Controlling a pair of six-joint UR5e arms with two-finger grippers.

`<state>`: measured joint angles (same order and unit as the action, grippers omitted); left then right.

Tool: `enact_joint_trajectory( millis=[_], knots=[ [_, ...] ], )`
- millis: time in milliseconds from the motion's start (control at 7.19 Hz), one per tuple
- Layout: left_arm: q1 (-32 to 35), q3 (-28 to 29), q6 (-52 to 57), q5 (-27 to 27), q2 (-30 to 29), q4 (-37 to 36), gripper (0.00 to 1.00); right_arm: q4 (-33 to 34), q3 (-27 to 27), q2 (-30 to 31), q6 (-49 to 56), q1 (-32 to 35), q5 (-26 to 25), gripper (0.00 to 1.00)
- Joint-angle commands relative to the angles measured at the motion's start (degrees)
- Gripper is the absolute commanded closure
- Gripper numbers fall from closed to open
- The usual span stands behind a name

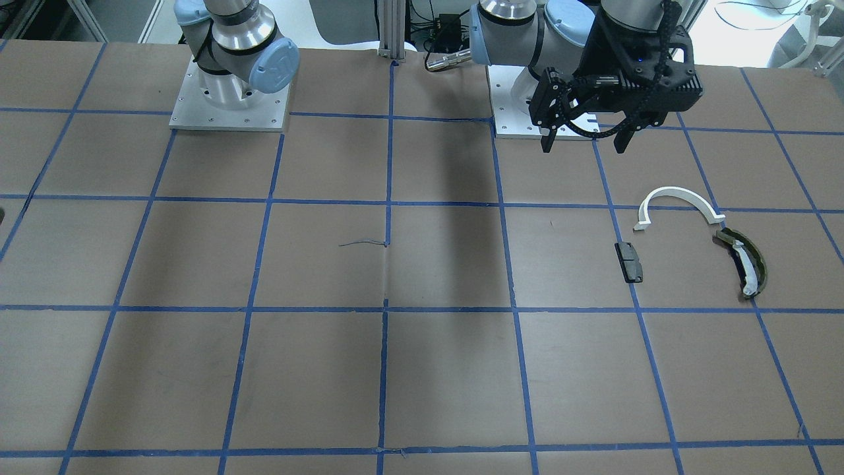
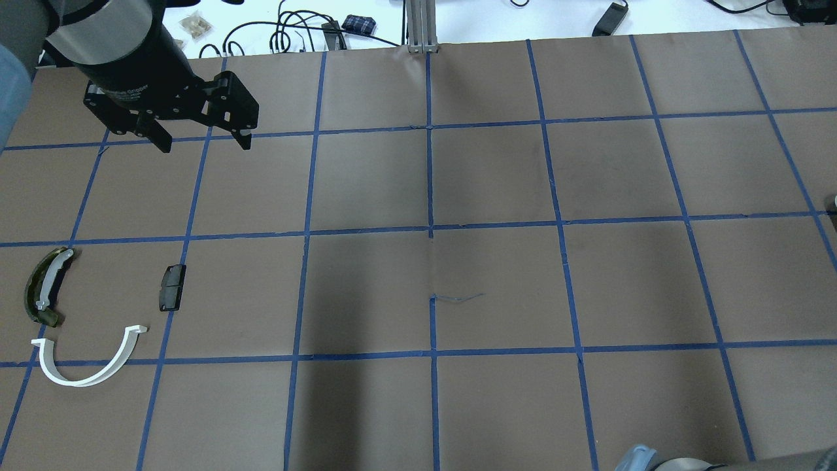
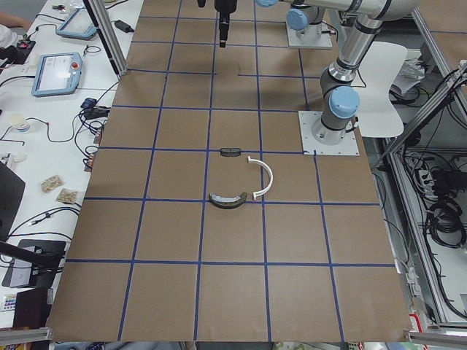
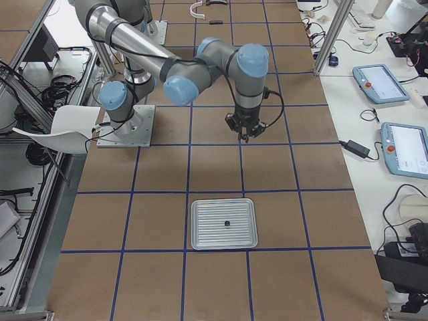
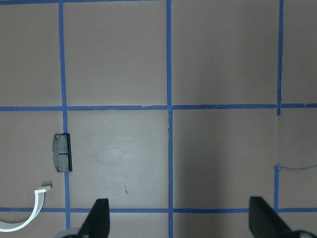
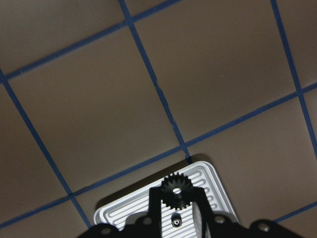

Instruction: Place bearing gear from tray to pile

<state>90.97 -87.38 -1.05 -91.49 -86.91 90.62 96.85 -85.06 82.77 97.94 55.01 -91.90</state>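
Observation:
In the right wrist view my right gripper (image 6: 175, 194) is shut on a small black toothed bearing gear (image 6: 175, 188), held above the far end of the ribbed metal tray (image 6: 218, 191). In the exterior right view this gripper (image 4: 246, 134) hangs above the table, beyond the tray (image 4: 200, 234). The pile lies at the other end of the table: a white half-ring arc (image 1: 679, 196), an olive-green curved piece (image 1: 745, 260) and a dark block (image 1: 630, 262). My left gripper (image 1: 583, 142) is open and empty, high above the table near the pile.
One small dark part (image 4: 227, 223) lies in the middle of the tray. The table is brown paper with a blue tape grid (image 2: 431, 232). The left arm's base plate (image 1: 527, 122) and the right arm's base plate (image 1: 227, 112) stand at the robot's edge.

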Motion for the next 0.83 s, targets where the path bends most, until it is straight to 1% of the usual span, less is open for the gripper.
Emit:
enact_joint_trajectory(
  millis=[0,278,417,556,695],
  knots=[
    [0.0,0.02,0.09,0.0,0.07,0.0,0.0,-4.73,0.16,4.32,-26.45,14.62,-0.21,0.95],
    [0.0,-0.07,0.09,0.0,0.16,0.0,0.0,-5.27,0.07,3.72,-55.17,27.63,0.75,0.95],
    [0.0,-0.16,0.09,0.0,0.07,0.0,0.0,-4.57,0.16,2.06,-65.93,33.18,2.93,0.95],
    [0.0,-0.16,0.09,0.0,0.07,0.0,0.0,-1.95,0.07,0.22,-75.44,37.85,4.78,0.95],
    [0.0,-0.07,0.09,0.08,0.16,0.0,0.0,1.81,0.07,-2.93,-85.97,42.68,7.76,0.95]
  ],
)
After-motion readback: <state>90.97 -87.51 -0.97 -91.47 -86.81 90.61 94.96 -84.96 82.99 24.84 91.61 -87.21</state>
